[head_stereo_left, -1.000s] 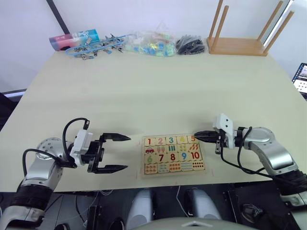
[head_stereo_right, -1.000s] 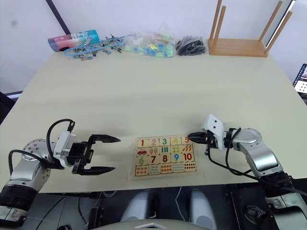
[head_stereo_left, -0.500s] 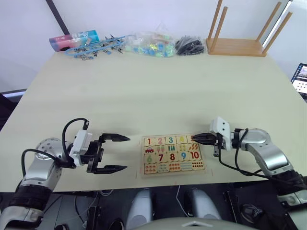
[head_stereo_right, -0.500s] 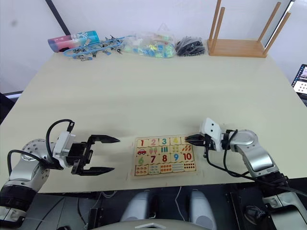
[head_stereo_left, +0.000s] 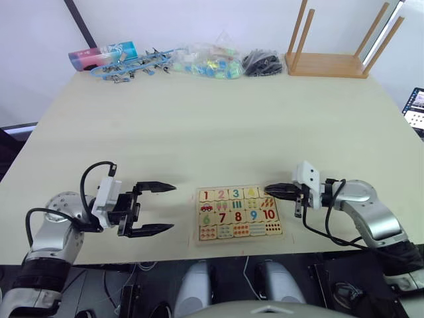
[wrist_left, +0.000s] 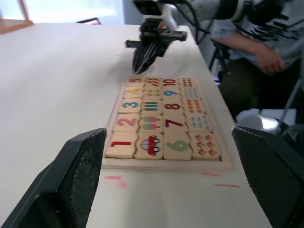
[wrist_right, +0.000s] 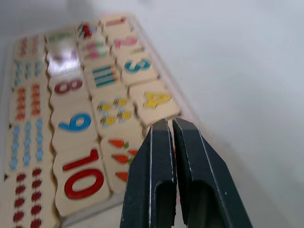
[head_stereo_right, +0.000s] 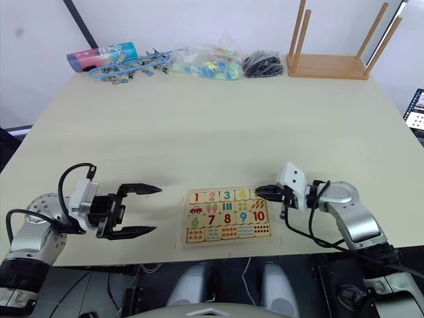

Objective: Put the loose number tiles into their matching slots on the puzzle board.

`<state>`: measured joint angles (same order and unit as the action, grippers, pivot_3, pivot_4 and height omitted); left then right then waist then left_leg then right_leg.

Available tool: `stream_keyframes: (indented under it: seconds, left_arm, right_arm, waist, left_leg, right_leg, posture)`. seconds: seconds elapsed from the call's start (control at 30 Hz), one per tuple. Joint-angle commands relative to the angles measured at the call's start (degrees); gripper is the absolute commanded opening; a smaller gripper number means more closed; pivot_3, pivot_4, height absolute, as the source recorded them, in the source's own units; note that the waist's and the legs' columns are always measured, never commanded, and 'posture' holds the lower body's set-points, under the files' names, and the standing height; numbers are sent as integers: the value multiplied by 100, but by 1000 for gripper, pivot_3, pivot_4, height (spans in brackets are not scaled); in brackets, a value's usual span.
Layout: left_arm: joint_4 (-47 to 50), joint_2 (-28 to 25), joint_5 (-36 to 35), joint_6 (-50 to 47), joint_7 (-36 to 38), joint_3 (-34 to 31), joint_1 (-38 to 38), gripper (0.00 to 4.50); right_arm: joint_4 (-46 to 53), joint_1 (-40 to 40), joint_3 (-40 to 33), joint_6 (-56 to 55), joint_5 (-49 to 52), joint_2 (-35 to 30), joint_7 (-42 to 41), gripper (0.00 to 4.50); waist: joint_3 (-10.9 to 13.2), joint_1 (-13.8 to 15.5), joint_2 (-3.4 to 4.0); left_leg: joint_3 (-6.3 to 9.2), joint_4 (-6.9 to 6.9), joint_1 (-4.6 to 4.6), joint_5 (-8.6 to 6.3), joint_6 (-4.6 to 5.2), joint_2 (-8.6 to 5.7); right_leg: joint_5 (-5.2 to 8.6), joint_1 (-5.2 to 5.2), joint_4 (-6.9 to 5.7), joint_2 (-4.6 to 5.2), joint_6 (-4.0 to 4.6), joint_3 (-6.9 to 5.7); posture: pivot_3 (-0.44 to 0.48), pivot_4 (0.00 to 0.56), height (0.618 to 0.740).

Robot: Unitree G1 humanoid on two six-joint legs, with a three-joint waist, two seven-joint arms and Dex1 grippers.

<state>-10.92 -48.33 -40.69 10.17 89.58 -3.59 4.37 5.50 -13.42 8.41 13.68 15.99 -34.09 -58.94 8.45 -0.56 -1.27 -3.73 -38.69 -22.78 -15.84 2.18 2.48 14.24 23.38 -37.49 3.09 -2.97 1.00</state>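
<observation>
At the near edge of the bench [head_stereo_left: 218,126], the puzzle board [head_stereo_left: 240,212] is laid with its long axis running from 9 to 3 o'clock. Along its far row the number tiles 1 to 4 [head_stereo_left: 228,194] are seated in their slots; the 5 tile at the 3 o'clock end of that row is largely hidden under the right end effector [head_stereo_left: 267,189], so whether it sits flush cannot be told. That end effector is clenched, its two fingers pressed together with nothing seen between them, the tips resting over the board's far right corner just beyond the 4 [wrist_right: 156,99]. The remaining work therefore lies directly beneath the right arm, which is plainly the nearer one. The left end effector [head_stereo_left: 164,207] is held released, jaws spread wide, off the board's 9 o'clock side and apart from it. Legible writing consists of the coloured digits 1 to 4 and 6 to 10 [wrist_left: 164,108].
</observation>
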Motion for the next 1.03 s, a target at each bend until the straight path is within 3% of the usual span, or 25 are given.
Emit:
stream_keyframes:
  seconds: [0.03,0.27,0.37,0.47,0.5,0.67,0.87,1.03]
  left_arm:
    - [-22,122,-15,-254,-338,-454,-96,4500]
    - [62,426,414,-557,-1427,-844,-365,4500]
    - [150,496,586,-705,-1844,-970,-486,4500]
    - [378,531,789,-894,-2303,-1050,-715,4500]
    - [481,553,815,-980,-2447,-1089,-798,4500]
    - [760,615,1010,-1071,-2934,-1359,-1250,4500]
    - [958,753,1391,-1032,-3436,-1433,-1646,4500]
    - [886,844,1565,-927,-3608,-1427,-1553,4500]
  right_arm:
    - [317,304,-524,141,207,-95,301,142]
    - [503,1343,-1563,-156,273,-205,797,142]
    - [543,1755,-1841,-308,207,-255,933,980]
    - [549,2188,-2197,-431,326,-248,950,2127]
    - [520,2331,-2316,-507,375,-252,919,2770]
    - [462,2881,-2820,-814,753,-154,701,4332]
    - [280,3065,-3097,-1047,1038,-63,541,4332]
    - [128,3089,-3112,-1236,1071,-51,430,4332]
  waist:
    - [-1,14,-2]
    - [-1,24,-2]
    - [-2,14,-4]
    - [-3,10,-5]
    - [-3,9,-5]
    - [-4,9,-7]
    - [-6,6,-7]
    - [-9,30,-11]
  left_leg:
    - [2,0,0,0,0,0]
    - [2,0,1,0,0,-2]
    - [2,0,1,0,0,-1]
    - [1,0,6,0,0,0]
    - [0,0,6,0,0,3]
    - [-5,1,8,0,0,19]
    - [-14,4,15,0,-1,21]
    - [-16,4,16,0,-1,21]
  right_leg:
    - [0,0,-2,1,0,-1]
    - [0,-1,-2,2,-1,2]
    - [0,-1,-3,2,-1,2]
    - [1,-2,-5,1,0,5]
    - [1,-2,-5,2,0,6]
    - [2,-2,-3,3,1,11]
    - [10,-3,-3,3,16,19]
    - [12,-3,-3,3,20,20]
  posture:
    - [0,150,737]
    - [0,150,737]
    - [0,150,737]
    - [0,150,737]
    - [0,150,737]
    - [0,150,737]
    - [0,150,737]
    - [0,150,737]
